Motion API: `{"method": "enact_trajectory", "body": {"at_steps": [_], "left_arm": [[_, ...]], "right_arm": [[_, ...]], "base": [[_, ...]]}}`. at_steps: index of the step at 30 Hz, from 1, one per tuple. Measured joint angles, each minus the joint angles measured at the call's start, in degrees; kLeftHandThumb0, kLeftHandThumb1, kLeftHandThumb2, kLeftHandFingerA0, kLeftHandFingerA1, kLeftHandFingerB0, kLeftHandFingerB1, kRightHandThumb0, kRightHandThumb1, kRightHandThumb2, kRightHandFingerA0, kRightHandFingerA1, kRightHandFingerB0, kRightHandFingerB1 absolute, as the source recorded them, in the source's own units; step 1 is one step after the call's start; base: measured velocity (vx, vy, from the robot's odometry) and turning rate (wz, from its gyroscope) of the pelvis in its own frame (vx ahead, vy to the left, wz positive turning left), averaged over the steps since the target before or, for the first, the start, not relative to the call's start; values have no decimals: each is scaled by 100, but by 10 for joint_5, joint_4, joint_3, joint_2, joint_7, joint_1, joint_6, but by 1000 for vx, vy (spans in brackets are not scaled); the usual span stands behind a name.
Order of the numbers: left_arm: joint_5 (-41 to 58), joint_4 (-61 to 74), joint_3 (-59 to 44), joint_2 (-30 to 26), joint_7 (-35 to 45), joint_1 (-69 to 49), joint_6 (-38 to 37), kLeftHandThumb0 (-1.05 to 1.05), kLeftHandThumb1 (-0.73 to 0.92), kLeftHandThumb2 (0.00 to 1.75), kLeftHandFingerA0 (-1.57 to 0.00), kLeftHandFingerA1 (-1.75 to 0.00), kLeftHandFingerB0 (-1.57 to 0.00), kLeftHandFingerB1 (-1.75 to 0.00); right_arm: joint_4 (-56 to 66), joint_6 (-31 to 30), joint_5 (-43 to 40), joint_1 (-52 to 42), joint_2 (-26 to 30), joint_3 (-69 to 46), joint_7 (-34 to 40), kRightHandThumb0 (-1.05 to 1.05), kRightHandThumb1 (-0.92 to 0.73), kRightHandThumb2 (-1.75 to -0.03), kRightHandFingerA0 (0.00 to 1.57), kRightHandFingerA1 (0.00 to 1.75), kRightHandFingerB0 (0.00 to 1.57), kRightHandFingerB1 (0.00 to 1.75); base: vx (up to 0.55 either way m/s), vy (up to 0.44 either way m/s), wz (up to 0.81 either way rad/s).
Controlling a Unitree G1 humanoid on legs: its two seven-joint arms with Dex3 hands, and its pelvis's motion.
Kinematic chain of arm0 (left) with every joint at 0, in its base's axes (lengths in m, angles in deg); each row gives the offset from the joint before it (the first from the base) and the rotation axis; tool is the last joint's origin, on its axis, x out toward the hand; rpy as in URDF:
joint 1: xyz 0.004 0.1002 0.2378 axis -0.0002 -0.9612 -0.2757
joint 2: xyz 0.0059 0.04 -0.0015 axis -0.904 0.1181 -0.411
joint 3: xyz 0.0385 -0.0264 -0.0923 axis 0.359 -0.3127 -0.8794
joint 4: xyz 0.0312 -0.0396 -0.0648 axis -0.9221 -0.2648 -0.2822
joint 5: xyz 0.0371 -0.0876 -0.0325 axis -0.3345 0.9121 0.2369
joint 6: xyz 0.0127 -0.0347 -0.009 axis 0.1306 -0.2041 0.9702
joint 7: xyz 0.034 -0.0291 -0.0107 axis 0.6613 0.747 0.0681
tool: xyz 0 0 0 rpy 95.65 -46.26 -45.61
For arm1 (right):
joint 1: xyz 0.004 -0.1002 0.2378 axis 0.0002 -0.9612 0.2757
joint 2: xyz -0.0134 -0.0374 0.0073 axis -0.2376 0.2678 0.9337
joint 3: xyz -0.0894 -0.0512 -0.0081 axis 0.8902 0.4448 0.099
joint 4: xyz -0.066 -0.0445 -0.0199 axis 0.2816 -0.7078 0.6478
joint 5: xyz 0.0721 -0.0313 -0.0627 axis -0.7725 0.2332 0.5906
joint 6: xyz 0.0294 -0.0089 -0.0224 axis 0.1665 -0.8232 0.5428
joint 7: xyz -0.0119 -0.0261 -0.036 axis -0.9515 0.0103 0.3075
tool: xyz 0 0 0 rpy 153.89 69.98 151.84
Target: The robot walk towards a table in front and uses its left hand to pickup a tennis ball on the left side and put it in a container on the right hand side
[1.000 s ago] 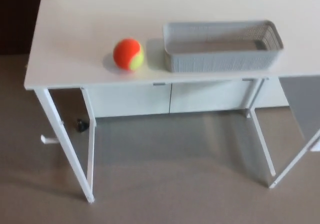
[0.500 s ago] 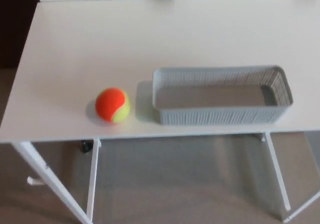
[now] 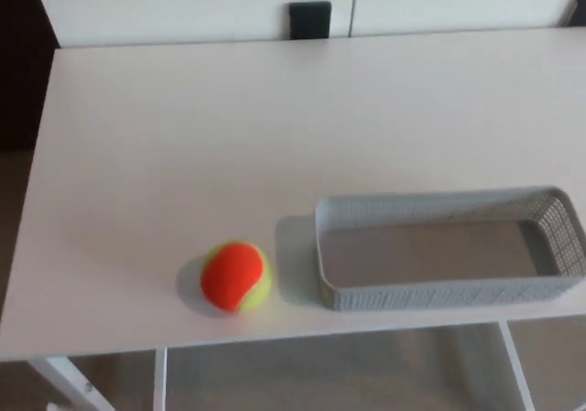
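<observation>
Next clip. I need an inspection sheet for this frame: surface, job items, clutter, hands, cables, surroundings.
Surface: white table, carrying only the two job items.
Job's things: orange and yellow-green tennis ball near the front edge, left of the grey mesh basket and not touching it; the basket is empty.
Clutter: nothing seen.
Hands: neither in view.
Cables: nothing seen.
Surroundings: white panels behind the table, with a small black object at the table's far edge.

High head view over table point(image 3: 165, 136)
</observation>
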Motion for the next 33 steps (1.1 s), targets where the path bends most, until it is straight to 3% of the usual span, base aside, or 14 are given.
{"method": "enact_trajectory", "body": {"at_steps": [12, 15, 16, 17, 22, 23, 27, 28, 29, 31, 33], "left_arm": [[-4, -17, 40, -26, 37, 27, 15, -10, 34, 91, -29, -65, -20, -57], [-9, -5, 62, -32, 56, 26, 17, -1, 36, 93, -33, -66, -25, -59], [-10, 1, 69, -35, 63, 23, 19, 0, 35, 92, -31, -64, -20, -56], [-12, 8, 77, -39, 70, 18, 20, -5, 38, 66, -40, -64, -30, -48], [-15, 67, 119, -54, 122, -16, 23, -5, 38, 66, -40, -64, -30, -48], [-16, 70, 124, -55, 127, -20, 24, -23, 38, 51, -47, -57, -39, -46], [-22, 166, 178, -90, 167, -69, 26, -32, 30, 49, -52, -60, -42, -48], [-22, 190, 193, -95, 175, -85, 25, -52, 23, 63, -54, -63, -41, -53], [-23, 212, 207, -100, 182, -100, 24, -52, 23, 63, -54, -63, -41, -53], [-25, 257, 231, -112, 192, -131, 20, -72, 26, 71, -53, -61, -40, -51], [-24, 304, 244, -128, 200, -155, 11, -72, 26, 71, -53, -61, -39, -50]], "right_arm": [[-4, 10, 1, 26, 7, -1, 0, -16, -56, -56, 43, 41, 33, 35], [5, 7, 0, 26, 9, -1, 1, -12, -59, -57, 41, 41, 32, 36], [6, 7, 0, 24, 9, -1, 0, -10, -40, -88, 32, 58, 20, 52], [6, 6, 0, 25, 9, -1, 0, -13, -57, -56, 42, 42, 33, 36], [5, 5, 0, 24, 8, -1, 0, -13, -57, -56, 42, 42, 33, 36], [5, 4, 0, 23, 6, -1, 0, -15, -57, -56, 41, 42, 34, 36], [2, 4, -1, 21, -1, 0, -2, -13, -56, -56, 42, 42, 34, 36], [2, 4, 0, 21, -2, 0, -2, -14, -57, -56, 41, 41, 34, 36], [2, 4, 0, 22, -3, 0, -2, -14, -57, -56, 41, 41, 34, 36], [2, 4, 0, 23, -2, 0, -2, -13, -57, -56, 41, 42, 34, 37], [1, 4, 0, 26, -3, 0, -2, -13, -57, -56, 41, 42, 34, 36]], "base": [[51, -80, -4], [27, -41, -4], [63, 26, -7], [61, 79, -14], [54, 145, -8], [62, 343, -27], [48, 237, 1], [85, 104, -3], [0, 0, 0], [82, 7, 7], [25, -32, 5]]}}
